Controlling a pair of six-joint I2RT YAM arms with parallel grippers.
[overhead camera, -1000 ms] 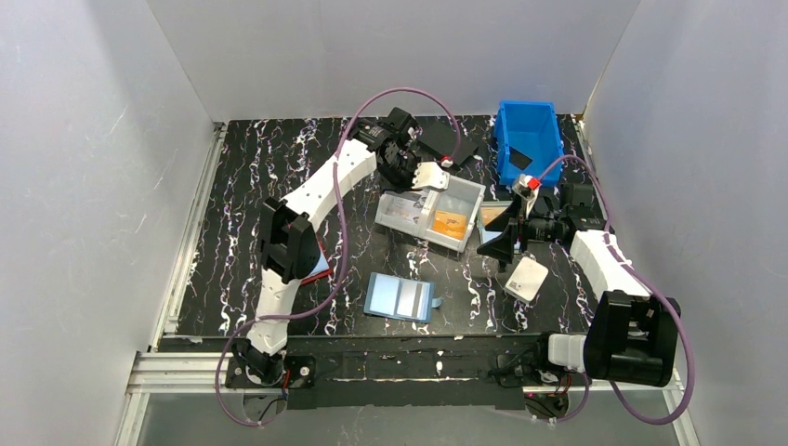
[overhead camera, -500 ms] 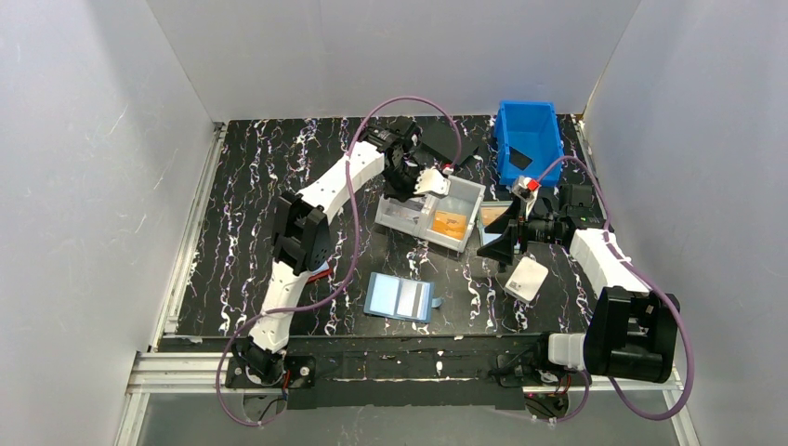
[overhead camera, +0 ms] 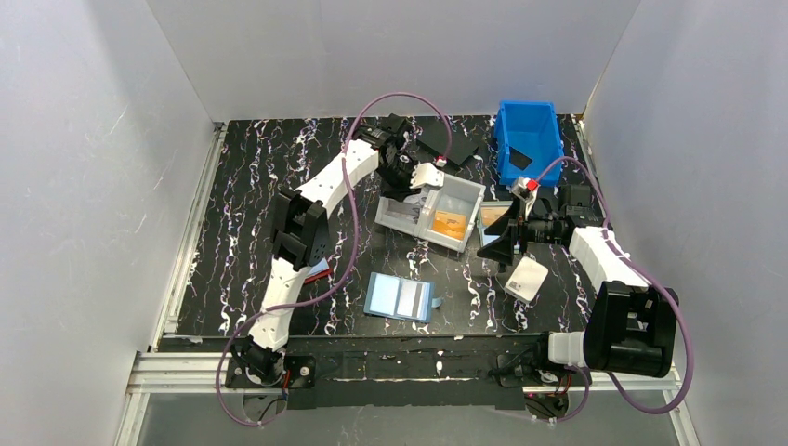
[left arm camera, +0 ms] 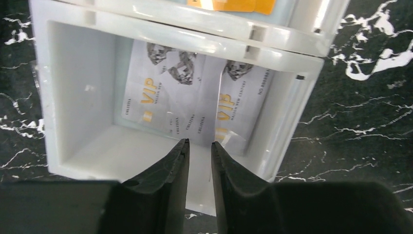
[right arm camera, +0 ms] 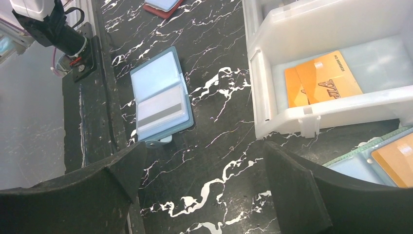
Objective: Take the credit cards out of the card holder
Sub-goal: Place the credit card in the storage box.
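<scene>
1. My left gripper hangs over the white bin, jaws a slit apart and empty. The credit cards lie just beyond my fingertips.
2. Best to rise straight, clear of the walls.
3. My right gripper gapes empty; the card holder lies open ahead-left.
4. The cards read gold "VIP".

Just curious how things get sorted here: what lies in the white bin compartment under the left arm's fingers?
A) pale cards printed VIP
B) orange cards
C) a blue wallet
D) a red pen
A: the left wrist view shows pale cards marked VIP on the floor of the white bin just beyond the left gripper; the orange cards lie next door.
</scene>
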